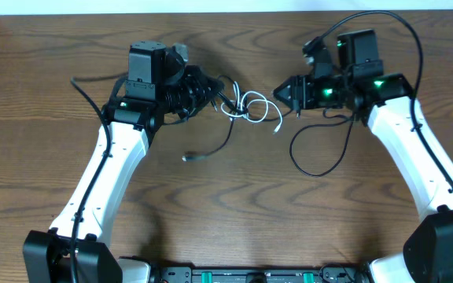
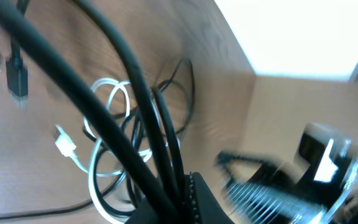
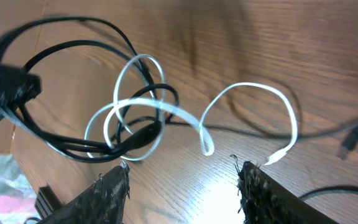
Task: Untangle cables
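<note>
Overhead: my left fingers (image 1: 203, 86) sit upper left of centre, pressed together on the black cables (image 1: 220, 101). These bunch against the white cable (image 1: 252, 106), which is looped at upper centre in the air. One black strand trails down to a plug (image 1: 189, 157) lying below the tangle. My right fingers (image 1: 288, 90) point at the white loops from the right, near them but apart.

Left wrist: black cables (image 2: 129, 74) run from the upper left down into my left fingers (image 2: 197, 199) at the bottom edge. The white cable (image 2: 114, 93) coils behind them at centre left. The right side is blurred.

Right wrist: my right fingers (image 3: 114, 193) stand spread at the bottom edge with nothing between them. The white cable (image 3: 166, 112) hangs just above, threaded through black cables (image 3: 73, 74). These lead to the left fingers (image 3: 2, 87) at the left edge.
</note>
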